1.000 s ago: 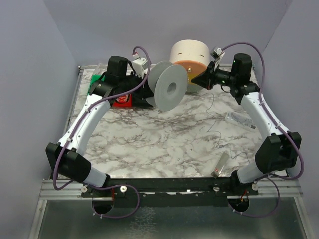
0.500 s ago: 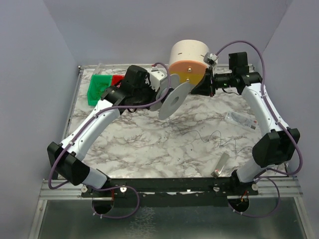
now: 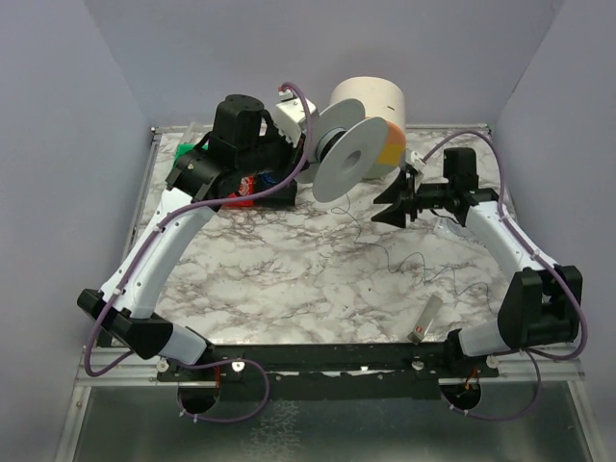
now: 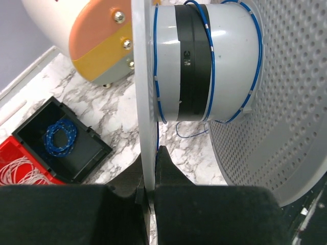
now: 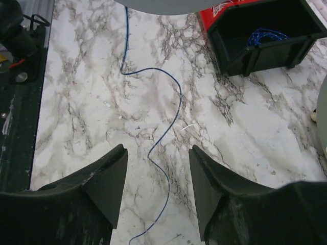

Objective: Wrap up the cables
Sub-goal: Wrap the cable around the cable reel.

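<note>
Left hand [image 4: 149, 171] is up off the surface [image 3: 289, 279], clamped tight on the rim of one flange of the grey spool [image 3: 348, 159]. The fingers pinch that thin disc edge from both sides. The spool hangs in the air at the far side, tipped so its round face looks toward the top camera. Just behind it sits a big white drum [image 3: 371, 96] with an orange and yellow end.

On the left wrist view, a few fine turns of the cable [image 5: 179, 102] run around the spool's pale hub, crossing a black band there. One strand drops off below the hub toward the marble. The far flange is perforated all over.

Over to the right hand [image 5: 157, 153]: it's spread wide, holding nothing, well above the surface to the right of the spool. The loose cable snakes across the marble right between its two fingers, touching neither. That thin dark-blue line comes down from under the spool's edge, bends sideways, then wriggles on toward the near edge.

At the far left of the surface stands a black bin [image 4: 30, 116] with a small blue wire coil [image 4: 61, 138] inside. Touching it is a red bin [image 4: 7, 145] holding white wire [image 4: 20, 171], and a green bin [image 3: 183, 164] lies further left. Near the right arm's base lies a small clear piece [image 3: 428, 318]; what it is I cannot tell.
</note>
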Robot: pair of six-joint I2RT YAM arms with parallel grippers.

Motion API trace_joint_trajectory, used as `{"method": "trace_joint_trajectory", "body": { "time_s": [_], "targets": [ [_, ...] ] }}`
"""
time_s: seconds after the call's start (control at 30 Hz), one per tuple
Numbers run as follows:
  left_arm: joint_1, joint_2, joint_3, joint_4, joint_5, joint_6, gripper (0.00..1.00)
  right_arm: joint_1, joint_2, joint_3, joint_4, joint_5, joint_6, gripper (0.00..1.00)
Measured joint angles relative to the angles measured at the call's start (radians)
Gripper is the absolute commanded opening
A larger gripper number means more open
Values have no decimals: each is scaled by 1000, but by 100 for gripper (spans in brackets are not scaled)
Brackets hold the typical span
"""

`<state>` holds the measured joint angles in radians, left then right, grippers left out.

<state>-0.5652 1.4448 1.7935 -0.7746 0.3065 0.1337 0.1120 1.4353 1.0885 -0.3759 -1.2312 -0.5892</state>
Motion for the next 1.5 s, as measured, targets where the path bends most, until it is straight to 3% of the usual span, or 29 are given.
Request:
{"method": "trace_joint_trajectory", "body": {
  "time_s": [0.07, 0.23, 0.53, 0.6, 0.63, 0.7, 0.73, 0.93, 1.07, 1.3, 1.5],
  "targets": [
    [0, 1, 6, -8, 27, -14, 0, 13, 13, -17, 19, 6, -48, 66],
    [0, 10, 39, -25, 71, -36, 0, 73, 98, -32, 57, 18, -119, 66],
    [5, 12, 58, -27, 105, -58, 0, 170, 245, -31, 151, 10, -42, 63],
    [8, 12, 58, -26, 106, -60, 0, 185, 268, -21, 132, -5, -41, 55],
    [8, 12, 58, -26, 108, -62, 0, 193, 281, -12, 118, -7, -39, 44],
    [10, 12, 58, -26, 110, -65, 0, 203, 294, -8, 125, -4, -9, 5],
    [11, 12, 58, -26, 112, -66, 0, 208, 296, -11, 150, 3, 30, 1],
    [13, 7, 37, -16, 116, -50, 0, 176, 349, 36, 216, 25, 282, 1],
    [13, -29, -54, -15, 98, -2, 0, 76, 414, 171, 84, -27, 313, 0],
    [7, -74, -180, -28, 36, 61, 0, -118, 438, 461, -426, -106, 80, 0],
    [-48, -70, -259, 26, -180, 75, 0, -151, 436, 631, -706, -158, 19, 0]
  ]
}}
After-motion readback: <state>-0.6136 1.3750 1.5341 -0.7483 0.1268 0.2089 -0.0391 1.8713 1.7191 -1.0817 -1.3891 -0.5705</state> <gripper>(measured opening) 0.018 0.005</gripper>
